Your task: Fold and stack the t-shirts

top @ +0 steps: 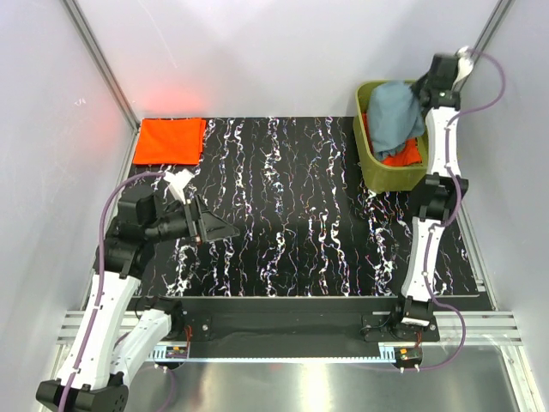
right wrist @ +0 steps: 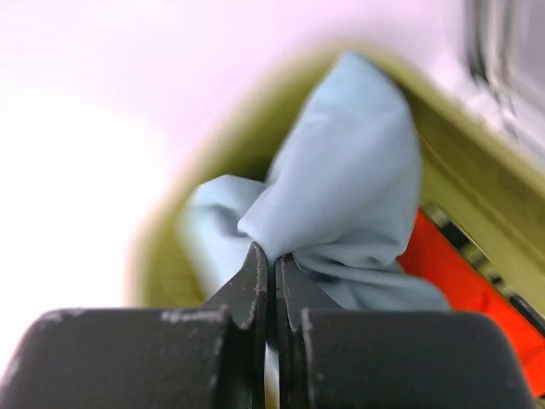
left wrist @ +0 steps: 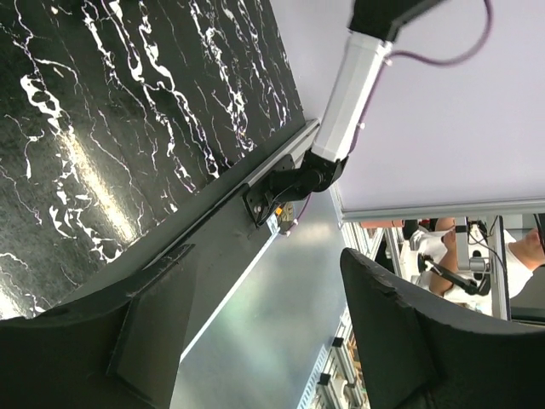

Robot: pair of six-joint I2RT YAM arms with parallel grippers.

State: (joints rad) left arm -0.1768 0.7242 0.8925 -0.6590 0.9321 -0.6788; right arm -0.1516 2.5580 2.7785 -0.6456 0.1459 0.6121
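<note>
A blue-grey t-shirt (top: pixel 395 116) bulges out of the olive-green tub (top: pixel 371 163) at the back right, over a crumpled orange-red t-shirt (top: pixel 405 154). My right gripper (top: pixel 426 93) is at the top of the blue-grey shirt. In the right wrist view its fingertips (right wrist: pixel 255 264) are pinched shut on a fold of that blue-grey t-shirt (right wrist: pixel 349 187), with orange-red cloth (right wrist: pixel 447 268) below it. A folded orange-red t-shirt (top: pixel 169 140) lies flat at the table's back left. My left gripper (top: pixel 225 230) hovers over the left of the table, open and empty.
The black marbled table top (top: pixel 300 223) lies between the two arms. In the left wrist view the right arm's base (left wrist: pixel 285 192) and the table's near rail show past the open fingers (left wrist: pixel 400 315). Grey walls close in the back and sides.
</note>
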